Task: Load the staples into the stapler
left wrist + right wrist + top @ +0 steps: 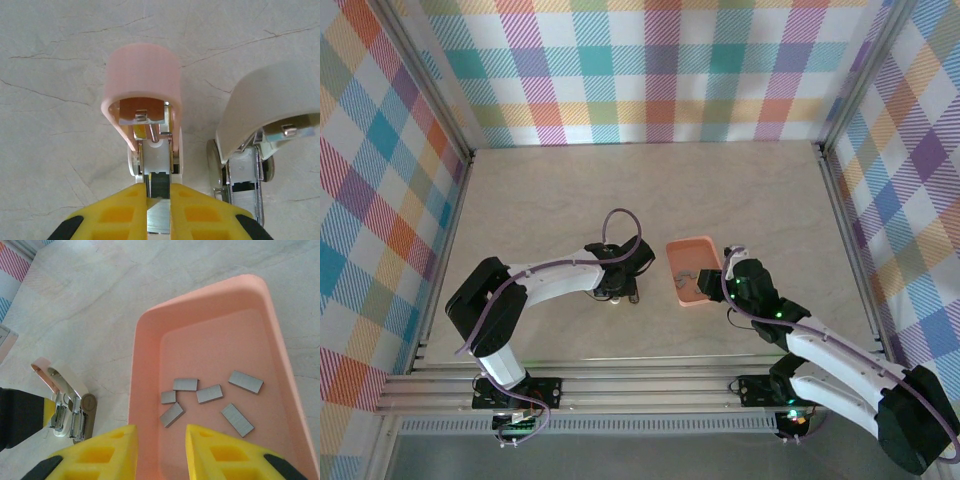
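The stapler [260,100] runs off the left wrist view's right and bottom edges.

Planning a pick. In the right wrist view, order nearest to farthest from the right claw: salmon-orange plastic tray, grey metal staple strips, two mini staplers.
1. Salmon-orange plastic tray, under the right claw.
2. Grey metal staple strips, ahead inside it.
3. Pink-topped mini stapler and whitish-topped grey metal mini stapler, off left on the table; too close to call.

2 arms [550,278]: white shells, black joints | cables [620,211]: lilac | pincer fingers [100,455]: yellow, black further back
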`<act>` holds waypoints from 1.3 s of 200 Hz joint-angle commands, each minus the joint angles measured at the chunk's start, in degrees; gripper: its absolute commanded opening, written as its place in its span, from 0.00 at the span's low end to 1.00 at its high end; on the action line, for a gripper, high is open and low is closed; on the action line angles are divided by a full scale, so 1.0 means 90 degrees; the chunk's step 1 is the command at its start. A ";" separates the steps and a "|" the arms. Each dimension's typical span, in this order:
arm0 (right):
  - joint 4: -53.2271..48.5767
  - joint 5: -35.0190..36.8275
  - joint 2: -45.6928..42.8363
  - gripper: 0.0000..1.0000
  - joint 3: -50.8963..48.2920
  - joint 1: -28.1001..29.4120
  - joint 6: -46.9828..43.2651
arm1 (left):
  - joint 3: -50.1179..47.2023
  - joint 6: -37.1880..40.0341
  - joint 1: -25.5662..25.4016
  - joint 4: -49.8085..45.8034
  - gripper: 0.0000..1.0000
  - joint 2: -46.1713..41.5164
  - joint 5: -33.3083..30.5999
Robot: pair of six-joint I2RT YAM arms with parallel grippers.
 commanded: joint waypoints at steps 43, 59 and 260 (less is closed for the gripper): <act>-0.0021 -0.0026 -0.0114 0.32 -0.0121 -0.0022 0.0094 | -0.0035 0.0059 -0.0042 0.0038 0.14 0.0211 -0.0020; -0.0026 -0.0023 -0.0119 0.32 -0.0124 -0.0021 0.0094 | -0.0024 0.0061 -0.0047 -0.0014 0.14 0.0239 -0.0037; -0.0053 -0.0022 -0.0293 0.32 -0.0212 -0.0021 0.0182 | 0.0026 0.0172 -0.0047 -0.0162 0.14 -0.0072 -0.0305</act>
